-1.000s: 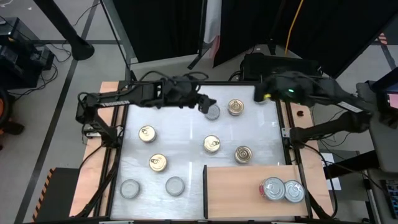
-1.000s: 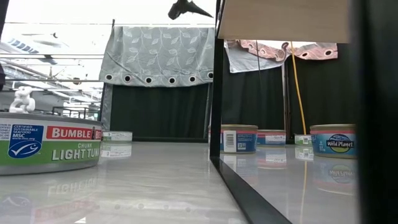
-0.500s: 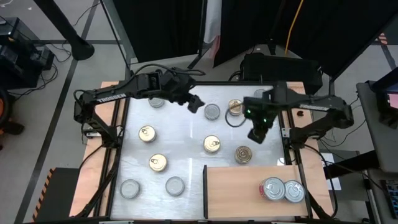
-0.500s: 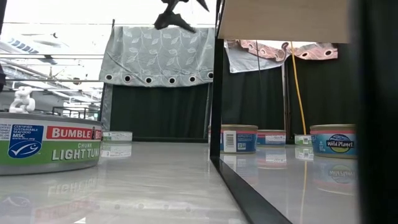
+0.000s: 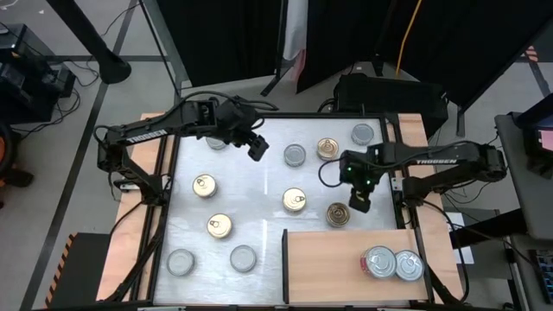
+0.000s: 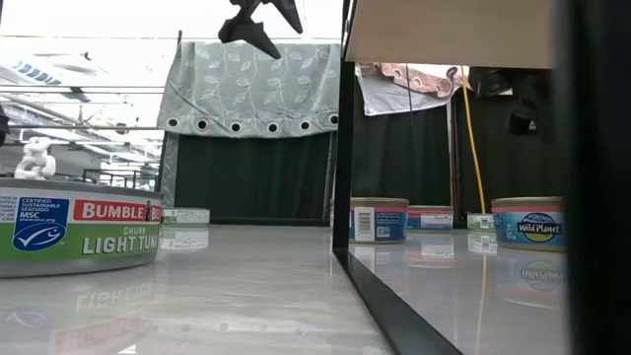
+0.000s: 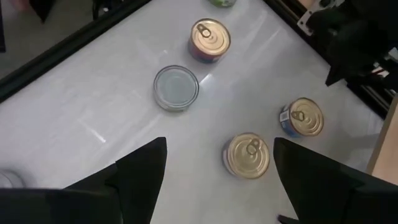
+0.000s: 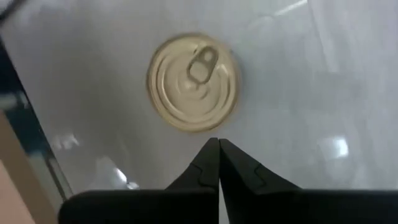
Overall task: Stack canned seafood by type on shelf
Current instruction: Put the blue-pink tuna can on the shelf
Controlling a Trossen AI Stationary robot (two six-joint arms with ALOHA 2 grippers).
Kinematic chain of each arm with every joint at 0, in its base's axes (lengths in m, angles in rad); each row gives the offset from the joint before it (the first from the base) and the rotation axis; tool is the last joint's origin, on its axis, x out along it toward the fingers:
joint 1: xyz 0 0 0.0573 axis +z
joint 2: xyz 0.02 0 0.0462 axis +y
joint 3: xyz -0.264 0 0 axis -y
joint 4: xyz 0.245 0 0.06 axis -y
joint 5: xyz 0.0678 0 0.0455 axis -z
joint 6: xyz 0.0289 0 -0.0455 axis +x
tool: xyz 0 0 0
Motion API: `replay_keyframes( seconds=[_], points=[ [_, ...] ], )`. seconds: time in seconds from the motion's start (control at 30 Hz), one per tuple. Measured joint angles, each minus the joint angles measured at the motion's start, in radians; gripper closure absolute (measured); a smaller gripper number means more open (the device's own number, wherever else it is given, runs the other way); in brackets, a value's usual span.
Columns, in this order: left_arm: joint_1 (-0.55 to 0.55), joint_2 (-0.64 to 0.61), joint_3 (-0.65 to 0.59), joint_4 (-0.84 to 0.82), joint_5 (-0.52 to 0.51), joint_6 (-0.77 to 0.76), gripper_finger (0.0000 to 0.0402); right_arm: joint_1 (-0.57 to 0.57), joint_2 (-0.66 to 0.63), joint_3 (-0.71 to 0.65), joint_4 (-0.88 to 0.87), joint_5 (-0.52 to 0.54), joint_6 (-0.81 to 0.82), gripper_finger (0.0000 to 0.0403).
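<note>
White glossy tabletop held scattered tins; two lay on the shelf at its near right corner. My right claw, clenched and empty, hung beside a gold tin. Rigid, slick metal: I'd grip its sides. My left claw hovered released.

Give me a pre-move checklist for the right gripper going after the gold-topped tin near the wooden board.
1. Right gripper open for a grasp: not ok, shut.
2. Round gold pull-ring tin upright, top clear: ok.
3. Gripper over the tin: not ok, beside it.
4. Left gripper out of the way: ok, open, far across the white tabletop.
5. Free room on the light-brown wooden board: ok, only two silver-topped tins there.
</note>
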Motion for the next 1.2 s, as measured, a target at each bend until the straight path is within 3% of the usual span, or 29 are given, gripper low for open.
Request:
replay_keyframes(
  seconds=[0.27,0.57,0.93,1.2],
  points=[
    [-0.002,0.000,0.000,0.023,-0.005,-0.047,0.0107,0.000,0.000,-0.080,0.124,-0.017,-0.333,0.0403],
    [-0.041,0.000,0.000,0.031,-0.037,-0.099,0.0107,0.012,0.025,-0.088,0.139,-0.020,-0.348,0.0402],
    [-0.064,0.000,0.000,0.032,-0.063,-0.107,0.0107,0.047,0.166,-0.089,0.139,-0.020,-0.347,0.0402],
    [-0.089,0.000,0.000,0.031,-0.064,-0.108,0.0107,0.058,0.170,-0.089,0.139,-0.019,-0.341,0.0402]
  ],
)
